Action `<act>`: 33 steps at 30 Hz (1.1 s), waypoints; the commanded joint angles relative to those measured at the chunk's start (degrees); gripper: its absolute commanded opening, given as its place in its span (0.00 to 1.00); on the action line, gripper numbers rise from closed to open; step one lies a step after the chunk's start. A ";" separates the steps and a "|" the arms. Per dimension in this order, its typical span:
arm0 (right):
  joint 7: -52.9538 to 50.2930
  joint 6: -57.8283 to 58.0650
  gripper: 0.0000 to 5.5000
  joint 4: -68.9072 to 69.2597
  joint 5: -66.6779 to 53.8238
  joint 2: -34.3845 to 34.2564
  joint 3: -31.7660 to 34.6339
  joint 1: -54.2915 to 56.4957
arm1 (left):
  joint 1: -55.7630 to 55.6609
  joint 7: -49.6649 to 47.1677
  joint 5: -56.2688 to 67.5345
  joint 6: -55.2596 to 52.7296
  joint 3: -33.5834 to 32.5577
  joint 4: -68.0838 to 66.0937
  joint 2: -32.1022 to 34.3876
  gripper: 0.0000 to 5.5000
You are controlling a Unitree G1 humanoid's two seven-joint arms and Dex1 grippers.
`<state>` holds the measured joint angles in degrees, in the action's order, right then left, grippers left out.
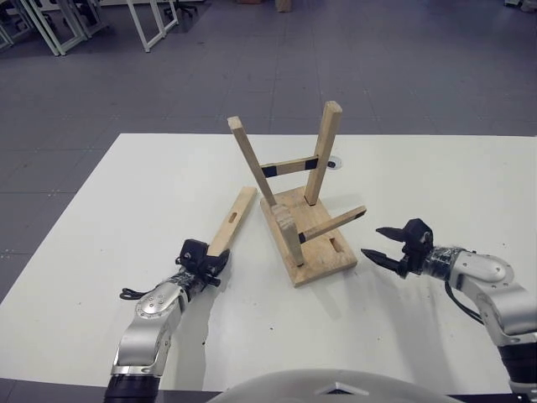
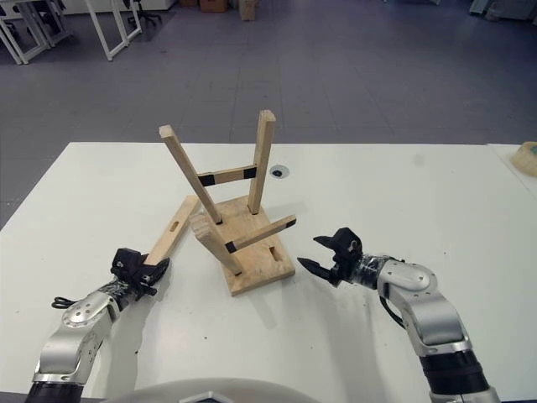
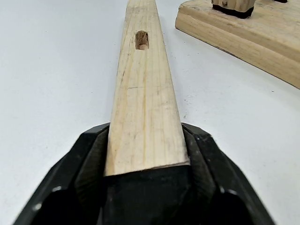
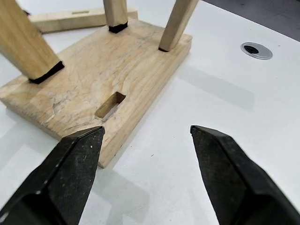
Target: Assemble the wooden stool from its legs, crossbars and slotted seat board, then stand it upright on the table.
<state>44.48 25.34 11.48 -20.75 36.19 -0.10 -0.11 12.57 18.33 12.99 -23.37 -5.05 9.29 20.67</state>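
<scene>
The slotted seat board (image 1: 323,252) lies on the white table with three legs standing in it. Two tall legs (image 1: 251,159) lean apart, joined by a crossbar (image 1: 289,168). From the short front leg (image 1: 289,228) a second crossbar (image 1: 336,223) sticks out with its end free. A loose fourth leg (image 1: 233,218) lies flat on the table left of the board. My left gripper (image 1: 205,257) is shut on its near end, fingers (image 3: 89,159) on both sides of the leg (image 3: 145,93). My right gripper (image 1: 372,242) hangs open just right of the board, facing the empty slot (image 4: 110,104).
A round cable grommet (image 1: 333,163) sits in the table behind the stool. The table's far edge runs just beyond it. A pale object (image 2: 529,157) lies at the far right edge. Bare tabletop surrounds both arms at the front.
</scene>
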 commanded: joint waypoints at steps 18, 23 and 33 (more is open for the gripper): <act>-32.08 32.44 0.88 5.01 -79.66 -12.24 16.70 35.39 | -32.51 -2.89 70.87 -22.81 -10.23 22.83 6.43 0.37; -31.03 33.20 0.88 4.74 -91.01 -10.38 11.34 34.80 | -29.65 -0.16 77.22 -26.59 -5.93 26.30 10.79 0.37; -23.57 35.19 0.70 4.04 -83.92 -5.36 5.94 36.44 | -27.94 1.19 77.86 -25.48 -3.55 27.11 14.12 0.37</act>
<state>18.95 59.27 14.58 -107.40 29.22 6.53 35.02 -15.40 19.30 90.94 -49.13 -9.09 36.34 33.93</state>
